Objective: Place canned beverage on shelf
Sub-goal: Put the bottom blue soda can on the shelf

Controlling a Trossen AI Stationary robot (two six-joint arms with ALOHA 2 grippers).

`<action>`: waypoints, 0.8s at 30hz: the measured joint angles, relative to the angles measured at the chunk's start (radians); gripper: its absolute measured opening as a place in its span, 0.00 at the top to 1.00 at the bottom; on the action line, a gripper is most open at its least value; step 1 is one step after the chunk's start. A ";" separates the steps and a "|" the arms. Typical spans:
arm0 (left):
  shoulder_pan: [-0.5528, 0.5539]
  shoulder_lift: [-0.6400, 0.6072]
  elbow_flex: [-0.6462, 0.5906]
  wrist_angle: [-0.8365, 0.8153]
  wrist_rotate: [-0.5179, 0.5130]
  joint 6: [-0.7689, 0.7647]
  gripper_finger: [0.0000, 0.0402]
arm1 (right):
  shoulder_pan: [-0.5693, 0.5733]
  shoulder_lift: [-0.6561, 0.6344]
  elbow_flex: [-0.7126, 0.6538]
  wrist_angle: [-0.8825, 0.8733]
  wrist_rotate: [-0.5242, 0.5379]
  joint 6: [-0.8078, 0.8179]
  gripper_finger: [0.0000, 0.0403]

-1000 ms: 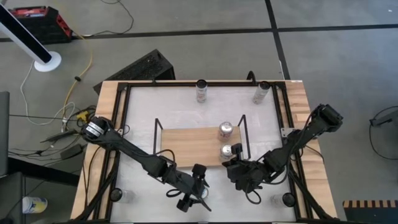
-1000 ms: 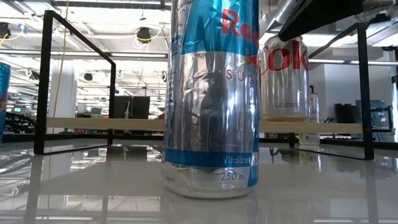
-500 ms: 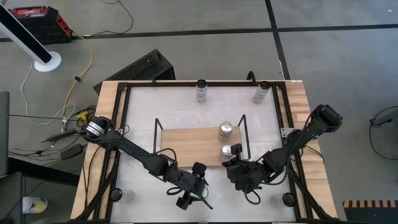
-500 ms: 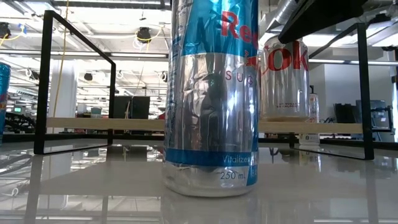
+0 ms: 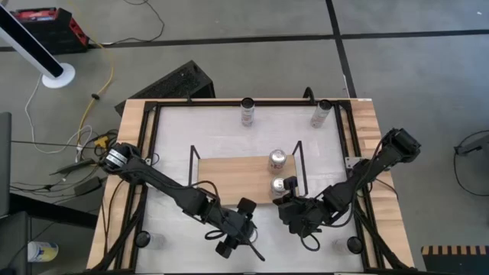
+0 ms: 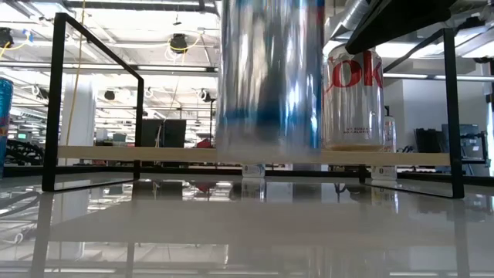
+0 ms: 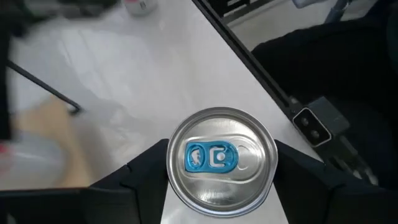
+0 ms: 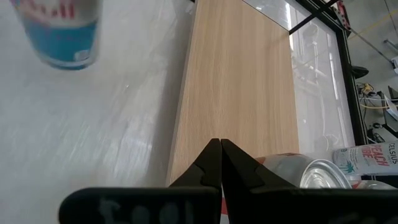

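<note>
A slim blue-and-silver can (image 6: 268, 77) with a blue tab (image 7: 222, 163) is in my left gripper (image 5: 241, 228), near the table's near edge, in front of the shelf. The shelf (image 5: 233, 179) is a wooden board with black wire ends. Two cans stand on its right end, one farther (image 5: 277, 159) and one nearer (image 5: 279, 185). My right gripper (image 5: 293, 206) is shut and empty, just off the shelf's near right corner; its shut fingertips (image 8: 221, 152) point over the board (image 8: 236, 87). My left gripper pinches the can between its two fingers, one finger (image 7: 144, 173) on each side of the can's upper wall just under the top rim (image 7: 171, 163). The fingers come from above. The can stands upright in the hold, its bottom (image 6: 266, 154) clear of the table.
Two more cans stand at the table's far edge, one left (image 5: 247, 111) and one right (image 5: 321, 114). The shelf's left part is bare board. A black frame (image 5: 153, 153) runs round the white tabletop. A further can (image 8: 367, 158) shows beyond the shelf in the right wrist view.
My left gripper has gone up with the slim can. The can stood on the table a second ago and now hangs clear of it, still upright. My right arm has kept still.
</note>
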 joint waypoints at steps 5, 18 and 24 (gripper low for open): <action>0.023 -0.001 0.137 -0.195 -0.064 0.138 0.45 | 0.000 0.000 0.000 0.000 0.000 0.000 0.94; 0.346 -0.069 0.111 -0.280 0.234 0.245 0.45 | 0.003 0.000 0.000 -0.018 0.000 0.001 0.94; 0.410 -0.070 0.111 -0.281 0.272 0.288 0.45 | 0.002 0.000 0.000 -0.025 0.000 0.003 0.94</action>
